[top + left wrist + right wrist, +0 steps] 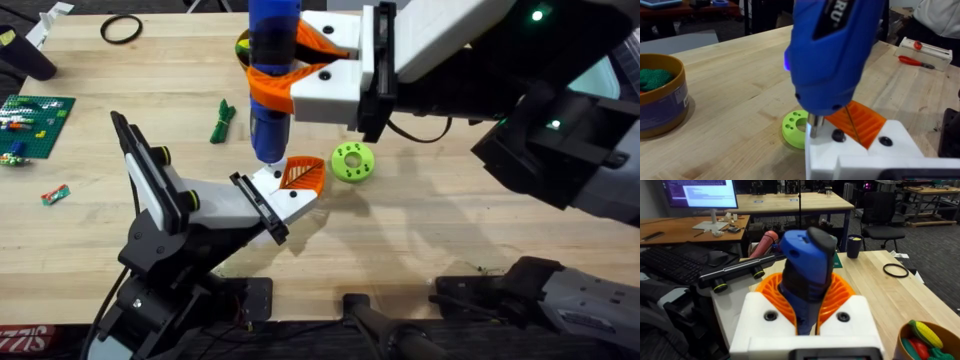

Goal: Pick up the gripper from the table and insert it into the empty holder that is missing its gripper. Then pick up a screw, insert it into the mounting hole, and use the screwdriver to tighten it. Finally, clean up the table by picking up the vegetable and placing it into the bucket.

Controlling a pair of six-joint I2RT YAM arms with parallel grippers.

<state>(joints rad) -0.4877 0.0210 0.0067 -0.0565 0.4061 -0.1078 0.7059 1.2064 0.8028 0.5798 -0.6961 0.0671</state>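
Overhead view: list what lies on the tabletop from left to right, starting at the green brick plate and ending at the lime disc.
Green brick plate → small red wrapped piece → thin black ring → dark-green vegetable → orange gripper in the white holder → lime-green disc.

Lime-green holed disc, thin black ring, green brick baseplate.

Even, bright room light fell from above on my tabletop, leaving only soft, short shadows beside the green disc. The screwdriver rose close under the overhead camera, large and blurred. In my left wrist view its blue body was smeared, with faint sheen.
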